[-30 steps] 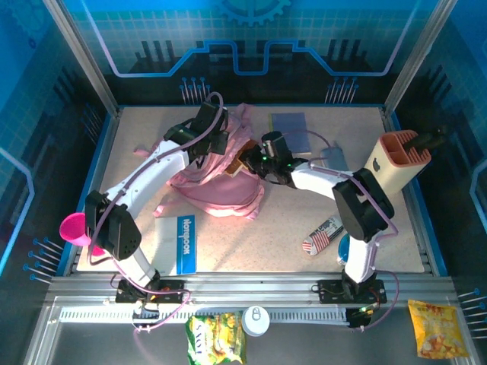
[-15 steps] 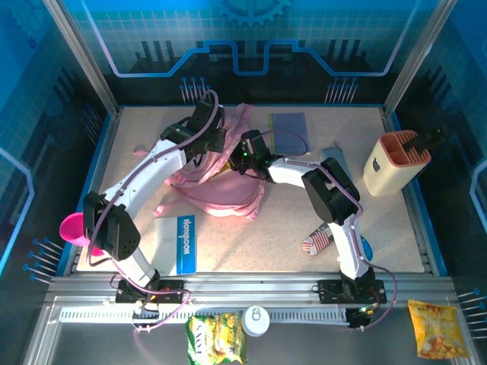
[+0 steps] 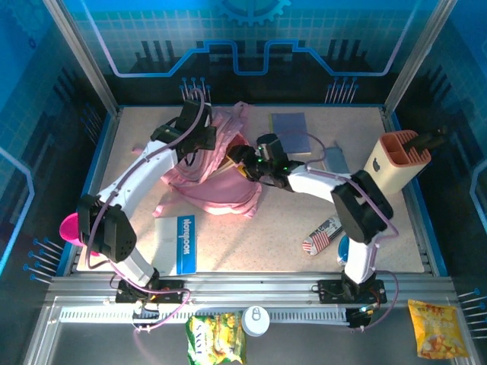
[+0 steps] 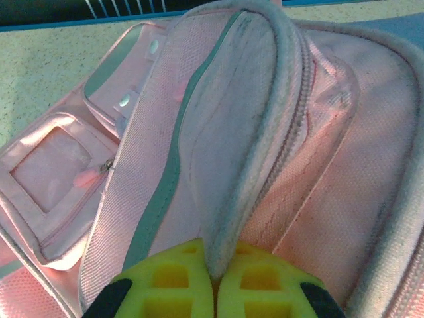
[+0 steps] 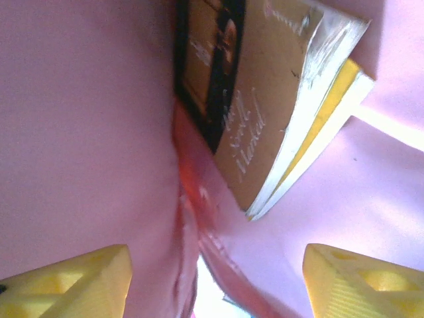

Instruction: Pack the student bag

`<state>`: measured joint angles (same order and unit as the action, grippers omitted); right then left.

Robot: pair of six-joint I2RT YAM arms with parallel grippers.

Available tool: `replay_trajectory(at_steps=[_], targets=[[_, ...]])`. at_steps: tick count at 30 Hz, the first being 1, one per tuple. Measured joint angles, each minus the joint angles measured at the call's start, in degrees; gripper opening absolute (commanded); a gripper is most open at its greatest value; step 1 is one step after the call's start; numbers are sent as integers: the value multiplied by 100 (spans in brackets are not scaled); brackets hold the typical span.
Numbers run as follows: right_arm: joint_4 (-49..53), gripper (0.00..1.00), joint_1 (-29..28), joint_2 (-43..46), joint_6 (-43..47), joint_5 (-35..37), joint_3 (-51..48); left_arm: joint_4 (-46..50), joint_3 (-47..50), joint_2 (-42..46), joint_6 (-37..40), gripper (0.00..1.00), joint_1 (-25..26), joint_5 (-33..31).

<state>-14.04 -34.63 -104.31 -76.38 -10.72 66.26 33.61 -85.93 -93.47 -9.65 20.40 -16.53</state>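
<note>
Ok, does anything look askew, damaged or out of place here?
Nothing damaged or spilled. The book lies slanted inside the student bag, its page corner fanned open. The left gripper pinches the bag's padded flap, and the right gripper is open near the book.

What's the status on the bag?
Left gripper fingers shut on flap of large soft pink fabric backpack. Right gripper fingers open inside it, brown paperback book lying free ahead. Nothing blocking.

Student bag (image 3: 221, 186) hides most of book (image 5: 258, 99).
</note>
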Motion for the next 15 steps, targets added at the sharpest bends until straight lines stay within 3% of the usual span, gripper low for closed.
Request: replay_trajectory(at_steps=[4,5,6,15], targets=[[269,73,136,850,337,330,-463,-114,170,-13,-92,0,-195,52],[365,74,179,1036,433,437,-581,-122,184,-33,-101,5,-238,59],[501,76,227,1204,549,566,-673,-140,188,-57,-98,21,-271,70],[1333,93,745,2284,1582,1379,-1104,-162,520,-11,-662,83,-363,560]])
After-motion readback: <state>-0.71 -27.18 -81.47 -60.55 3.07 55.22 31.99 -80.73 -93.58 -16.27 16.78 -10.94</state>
